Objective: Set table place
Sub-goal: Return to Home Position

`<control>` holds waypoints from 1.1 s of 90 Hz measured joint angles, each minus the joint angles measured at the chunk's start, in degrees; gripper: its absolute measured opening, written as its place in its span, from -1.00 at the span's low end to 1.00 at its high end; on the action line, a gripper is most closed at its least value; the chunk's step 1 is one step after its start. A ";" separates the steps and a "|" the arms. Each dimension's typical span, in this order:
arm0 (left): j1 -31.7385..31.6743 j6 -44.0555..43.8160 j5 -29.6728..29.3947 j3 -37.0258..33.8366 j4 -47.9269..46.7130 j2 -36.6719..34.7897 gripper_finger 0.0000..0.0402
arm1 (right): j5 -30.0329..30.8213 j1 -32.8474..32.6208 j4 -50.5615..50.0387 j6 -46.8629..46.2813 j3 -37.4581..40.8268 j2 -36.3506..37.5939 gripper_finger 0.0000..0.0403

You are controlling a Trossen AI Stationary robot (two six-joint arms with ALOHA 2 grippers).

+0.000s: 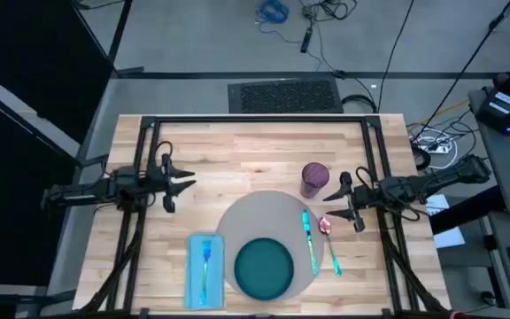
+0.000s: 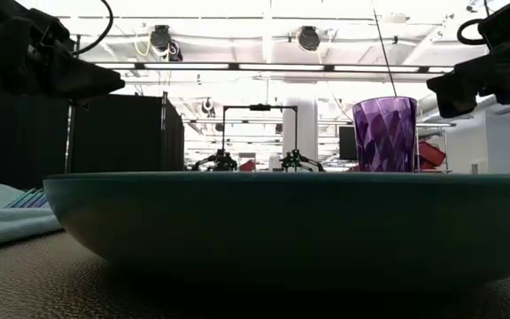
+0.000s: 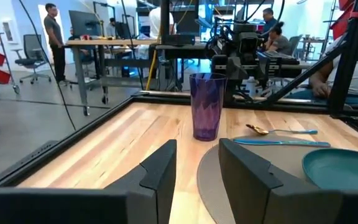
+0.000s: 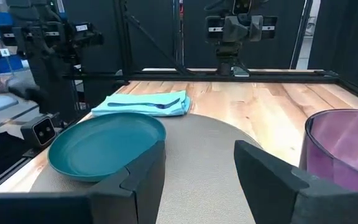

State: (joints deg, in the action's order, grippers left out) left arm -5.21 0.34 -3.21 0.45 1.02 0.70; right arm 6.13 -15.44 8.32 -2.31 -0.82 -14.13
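The grey mat lies flat on the table, in the middle and toward the front edge. A teal plate sits on the mat's front part, reaching its rim. To the left of the mat, a light blue napkin lies on the wood with a fork on it. A knife lies along the mat's right margin, and a spoon lies just beside it on the bare wood. A purple cup stands upright just off the mat's far right rim. The left gripper hangs above the table's left side, well apart from the mat, fingers spread and holding nothing. The right gripper hangs at the right side, near the cup and spoon, fingers likewise apart and empty.
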 joint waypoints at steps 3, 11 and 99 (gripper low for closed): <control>0.00 0.00 -0.01 0.00 0.00 0.01 -0.48 | 0.00 0.00 0.00 0.00 0.00 0.00 -0.13; 0.00 0.00 -0.01 0.00 0.00 0.01 -0.48 | 0.00 0.00 0.00 0.00 0.00 0.00 -0.13; 0.00 0.02 -0.03 -0.02 0.00 0.01 -0.48 | -0.25 7.54 -0.07 0.00 0.00 0.00 -0.13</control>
State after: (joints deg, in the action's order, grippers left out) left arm -5.21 0.36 -3.25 0.43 1.02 0.71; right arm 5.88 -7.90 8.25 -2.31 -0.82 -14.13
